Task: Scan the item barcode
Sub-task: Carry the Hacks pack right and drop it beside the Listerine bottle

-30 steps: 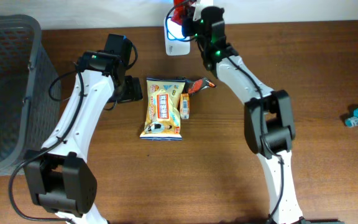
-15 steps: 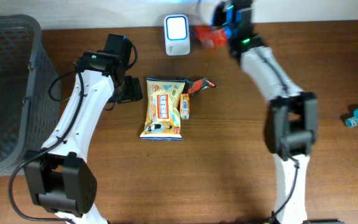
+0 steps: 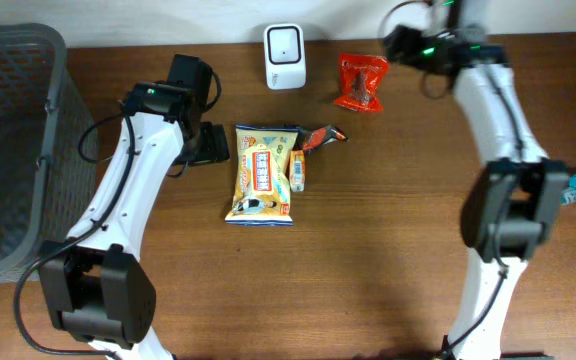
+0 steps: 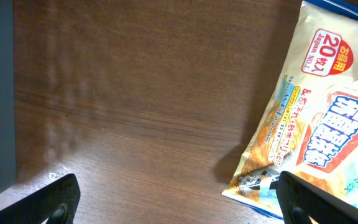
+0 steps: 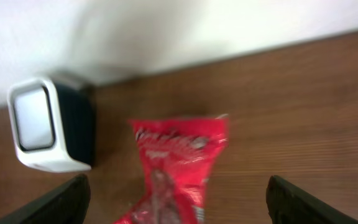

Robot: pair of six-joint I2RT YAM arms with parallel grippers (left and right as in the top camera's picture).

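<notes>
**A:** Overhead first: where's the red crinkly plastic snack packet?
**B:** Lying at the far side of the brown wooden table, right of the white box-shaped scanner. The right gripper is beside it, not touching.
**A:** Left wrist?
**B:** The left gripper is spread wide over bare wood, with a yellow foil snack bag to its right.
**A:** Right wrist?
**B:** Fingers wide apart, gripping nothing. The packet is blurred ahead.

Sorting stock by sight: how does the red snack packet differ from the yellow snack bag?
The red snack packet is smaller than the yellow snack bag. The red one lies alone, right of the scanner; the yellow one lies nearer mid-table with small packets touching it. Neither is in a hand.
</notes>
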